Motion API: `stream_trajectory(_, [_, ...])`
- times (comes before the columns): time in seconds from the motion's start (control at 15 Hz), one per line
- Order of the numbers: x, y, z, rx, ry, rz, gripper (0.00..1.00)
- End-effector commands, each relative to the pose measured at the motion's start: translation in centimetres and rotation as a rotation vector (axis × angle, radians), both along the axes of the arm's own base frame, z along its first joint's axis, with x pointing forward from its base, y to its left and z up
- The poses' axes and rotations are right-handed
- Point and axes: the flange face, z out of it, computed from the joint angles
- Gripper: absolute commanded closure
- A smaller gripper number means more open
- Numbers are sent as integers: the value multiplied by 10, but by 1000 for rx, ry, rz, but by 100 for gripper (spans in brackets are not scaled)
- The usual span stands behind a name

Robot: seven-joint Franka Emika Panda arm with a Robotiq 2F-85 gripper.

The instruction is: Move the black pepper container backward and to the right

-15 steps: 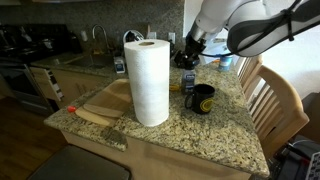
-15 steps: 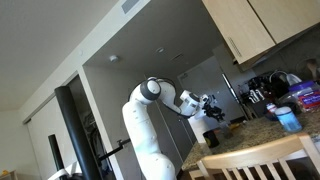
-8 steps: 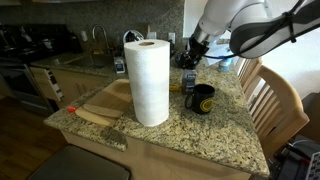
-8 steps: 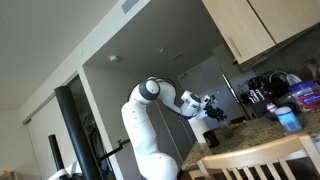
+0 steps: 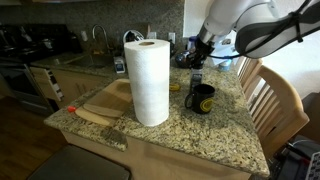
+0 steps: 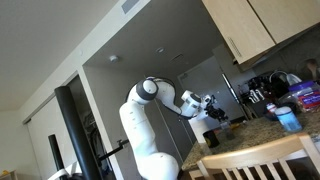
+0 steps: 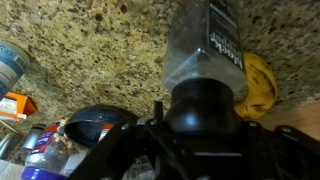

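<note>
The black pepper container (image 7: 208,45) fills the top of the wrist view, with a greyish body, a dark label and a black cap nearest the camera. My gripper (image 7: 205,122) is shut on that cap, its dark fingers hugging both sides. In an exterior view the container (image 5: 196,79) stands upright on the granite counter (image 5: 190,130) directly under my gripper (image 5: 198,66), just behind the black mug. My gripper (image 6: 212,107) shows small and far off in both exterior views.
A black mug (image 5: 203,99) stands close in front of the container. A tall paper towel roll (image 5: 150,80) and a wooden board (image 5: 98,106) lie beside it. A yellow object (image 7: 256,82), a blue-and-white container (image 7: 10,65) and a wooden chair (image 5: 275,105) are nearby.
The arm has shifted to the right over the container. The jaws have gone from open to shut on its cap.
</note>
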Motion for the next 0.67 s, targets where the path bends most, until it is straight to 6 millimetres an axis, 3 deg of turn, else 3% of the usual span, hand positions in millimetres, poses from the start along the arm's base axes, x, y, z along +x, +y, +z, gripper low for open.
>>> stream_trajectory(0.0, [-3,-14,10,-26,-11,-48,68])
stream_trajectory(0.4, [1,-77,116,-70,-266,-262,68])
stream_trajectory(0.6, [0,-101,143,-155,-326,-353,68])
